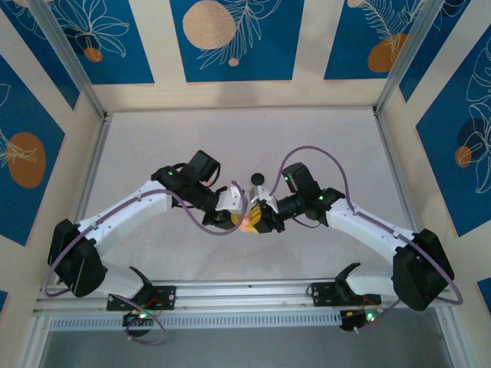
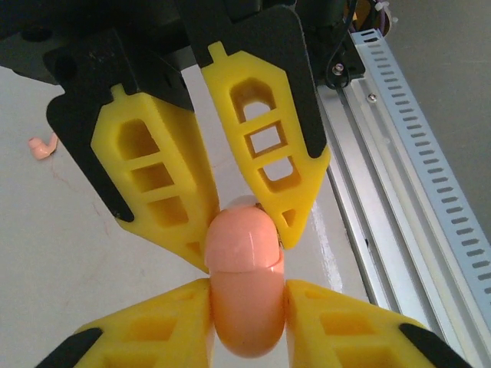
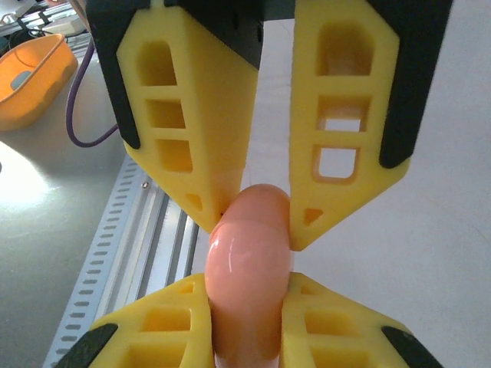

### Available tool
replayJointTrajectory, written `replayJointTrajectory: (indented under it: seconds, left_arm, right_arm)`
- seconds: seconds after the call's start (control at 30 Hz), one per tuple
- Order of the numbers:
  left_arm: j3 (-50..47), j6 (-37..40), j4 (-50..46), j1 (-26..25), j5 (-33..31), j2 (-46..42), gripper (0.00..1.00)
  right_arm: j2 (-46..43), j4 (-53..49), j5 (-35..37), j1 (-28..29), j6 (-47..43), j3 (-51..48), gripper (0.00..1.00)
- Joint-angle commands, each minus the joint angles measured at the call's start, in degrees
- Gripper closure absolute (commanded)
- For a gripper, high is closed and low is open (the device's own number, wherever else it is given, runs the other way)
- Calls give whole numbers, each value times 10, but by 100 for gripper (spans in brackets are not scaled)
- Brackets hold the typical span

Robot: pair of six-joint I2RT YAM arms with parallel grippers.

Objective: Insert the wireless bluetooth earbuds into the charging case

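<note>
- Left gripper (image 2: pixel 243 245): its two yellow fingers converge on the charging case (image 2: pixel 245 299) and touch it on both sides, so the jaws are clamped on the case.
- Right gripper (image 3: pixel 257 230): its yellow fingers press against opposite sides of the charging case (image 3: pixel 249 291) (the grip is firm, with no gap at either tip).
- Opposed hold: in the left wrist view the right gripper's fingers (image 2: pixel 153 330) flank the upper part of the case, and in the right wrist view the left gripper's fingers (image 3: pixel 153 322) do the same.
- Charging case (image 1: pixel 247 222): a salmon-pink rounded box held between the left gripper (image 1: pixel 236 217) and the right gripper (image 1: pixel 261 218) at the middle of the table (image 1: pixel 322 138). A seam crosses it in the left wrist view.
- Pale pink earbud (image 2: pixel 42 146): lies on the white table, well apart from the case.
- Black round disc (image 1: pixel 257 179): sits on the table just beyond the two grippers.
- Slotted metal rail (image 2: pixel 399 192): runs along the table edge beside the grip.
- Orange bowl (image 3: pixel 31 77) and purple cable (image 3: pixel 84 115): in the background of the right wrist view.
</note>
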Motion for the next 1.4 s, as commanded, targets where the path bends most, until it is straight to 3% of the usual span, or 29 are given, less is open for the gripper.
replayJointTrajectory:
  seconds: [0.0,0.27,0.47,0.63,0.8,0.93,1.27,1.37]
  left_arm:
    - [9,12,-25,-3,10,7,71]
    - [16,3,-24,-9,17,27,67]
    - [18,-11,-18,-9,28,24,82]
    - [7,-79,28,-2,43,21,89]
    - [-89,-209,232,7,89,-29,91]
    - [-164,-297,397,10,88,-67,92]
    - [-232,-392,579,10,128,-78,92]
    - [-235,-395,588,10,129,-78,92]
  right_arm:
    - [-15,-1,-6,0,-17,16,89]
    - [-21,16,-19,0,-12,11,89]
    - [-26,29,-14,-4,-6,5,87]
    - [-76,79,-3,-30,31,-40,69]
    - [-166,151,-6,-64,85,-113,52]
    - [-209,189,-14,-76,119,-145,48]
    - [-192,245,-28,-76,153,-143,45]
    - [-187,246,-33,-76,154,-139,52]
